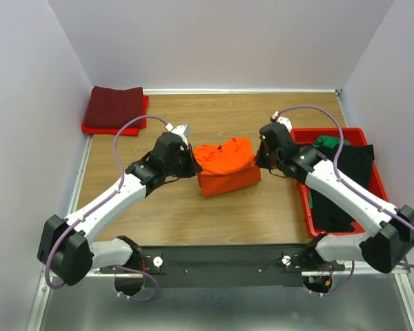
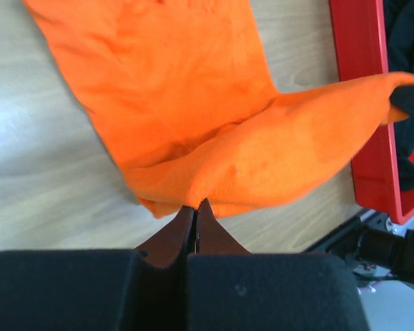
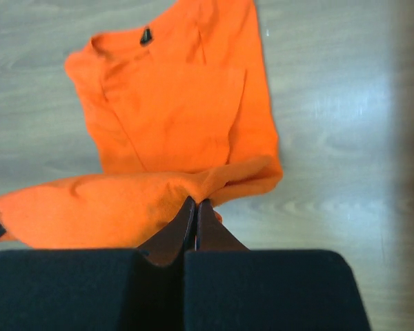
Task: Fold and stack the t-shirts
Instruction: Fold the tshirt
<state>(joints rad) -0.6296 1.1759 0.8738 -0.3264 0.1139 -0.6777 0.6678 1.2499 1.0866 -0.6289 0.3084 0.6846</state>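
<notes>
The bright orange t-shirt point(image 1: 224, 165) lies partly folded in the middle of the table. My left gripper point(image 1: 191, 164) is shut on its near-left corner point(image 2: 193, 196). My right gripper point(image 1: 257, 158) is shut on its near-right corner point(image 3: 207, 189). Both hold the near edge lifted, stretched between them, above the rest of the shirt point(image 3: 172, 110). A folded dark maroon t-shirt point(image 1: 114, 105) lies at the far left. Black point(image 1: 348, 179) and green point(image 1: 326, 142) t-shirts lie in the red tray point(image 1: 362, 132) at the right.
The maroon shirt rests on a folded red t-shirt by the left wall. The red tray's rim also shows in the left wrist view point(image 2: 362, 110). Grey walls close in on three sides. A black rail point(image 1: 221, 258) runs along the near edge.
</notes>
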